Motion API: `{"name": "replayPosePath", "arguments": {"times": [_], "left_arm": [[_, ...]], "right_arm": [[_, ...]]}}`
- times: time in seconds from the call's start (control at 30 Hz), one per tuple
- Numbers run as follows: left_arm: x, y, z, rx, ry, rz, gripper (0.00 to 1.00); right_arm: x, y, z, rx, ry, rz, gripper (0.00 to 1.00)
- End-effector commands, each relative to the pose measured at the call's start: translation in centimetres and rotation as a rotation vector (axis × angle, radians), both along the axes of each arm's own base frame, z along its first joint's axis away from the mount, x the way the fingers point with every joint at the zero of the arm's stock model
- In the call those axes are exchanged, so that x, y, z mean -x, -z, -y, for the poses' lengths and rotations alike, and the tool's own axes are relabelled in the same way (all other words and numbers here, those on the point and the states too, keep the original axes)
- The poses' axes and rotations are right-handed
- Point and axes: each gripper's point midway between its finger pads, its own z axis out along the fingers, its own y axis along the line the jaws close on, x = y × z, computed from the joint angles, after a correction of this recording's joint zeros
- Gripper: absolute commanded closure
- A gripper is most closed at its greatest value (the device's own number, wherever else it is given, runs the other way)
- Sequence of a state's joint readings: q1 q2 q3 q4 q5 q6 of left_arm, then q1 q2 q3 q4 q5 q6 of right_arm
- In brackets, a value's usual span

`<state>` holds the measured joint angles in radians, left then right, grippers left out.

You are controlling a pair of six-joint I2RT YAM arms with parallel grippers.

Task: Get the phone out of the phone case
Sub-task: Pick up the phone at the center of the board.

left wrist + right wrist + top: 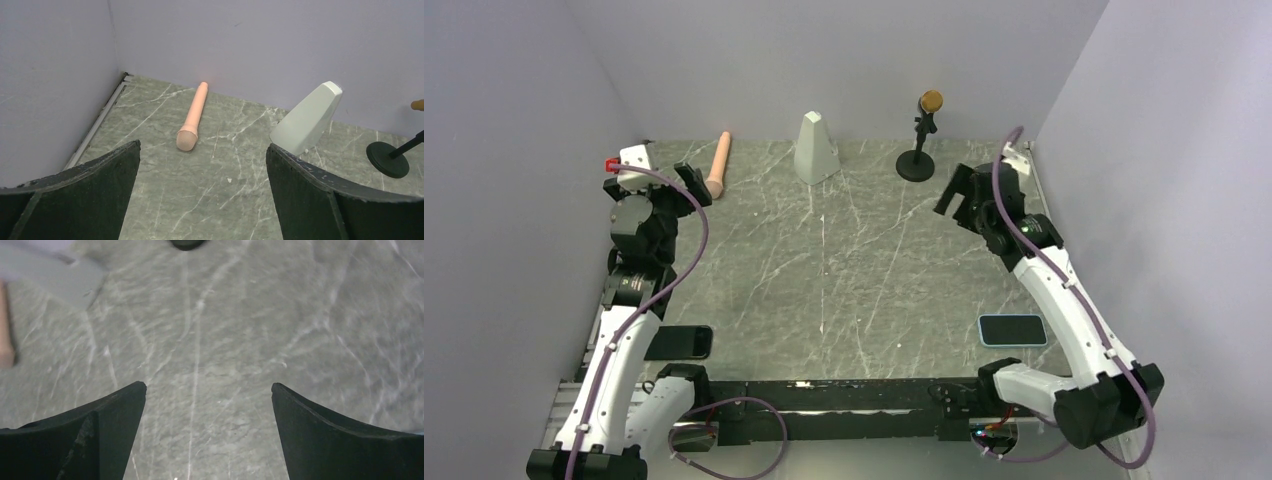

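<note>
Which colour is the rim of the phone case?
Light blue phone case; top external view shows it best.

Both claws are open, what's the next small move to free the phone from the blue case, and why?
Probably bring the right claw down toward the phone case: it lies flat at the near right, phone inside, while the open claw hangs far beyond it.
</note>
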<state>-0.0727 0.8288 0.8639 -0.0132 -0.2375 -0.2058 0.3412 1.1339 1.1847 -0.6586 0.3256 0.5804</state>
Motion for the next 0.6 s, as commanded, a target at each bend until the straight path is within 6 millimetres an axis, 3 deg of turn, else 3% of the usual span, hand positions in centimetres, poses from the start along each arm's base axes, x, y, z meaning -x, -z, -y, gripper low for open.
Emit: {"name": "replayPosePath", "arguments": {"times": [0.0, 0.1, 0.2, 0.5, 0.57], "left_arm": [[0.1, -2.9, 0.5, 0.021, 0.026, 0.069, 0.01], [0.1, -2.7, 0.3, 0.024, 0.010, 0.065, 0.01], [0.0, -2.8, 0.4, 0.028, 0.014, 0.066, 0.01], [0.0, -2.5, 0.6, 0.035, 0.026, 0.048, 0.01], [0.0, -2.4, 0.8, 0.038, 0.034, 0.046, 0.01]], "right_arm": [[1.0, 5.6, 4.8, -0.223, 0.302, -0.183, 0.00], [3.6, 9.6, 9.3, -0.268, 0.590, -0.337, 0.00], [6.6, 12.2, 12.7, -0.274, 0.806, -0.449, 0.00], [13.5, 19.6, 17.9, -0.514, 1.066, -0.528, 0.00], [14.2, 20.3, 18.4, -0.522, 1.079, -0.510, 0.00]]}}
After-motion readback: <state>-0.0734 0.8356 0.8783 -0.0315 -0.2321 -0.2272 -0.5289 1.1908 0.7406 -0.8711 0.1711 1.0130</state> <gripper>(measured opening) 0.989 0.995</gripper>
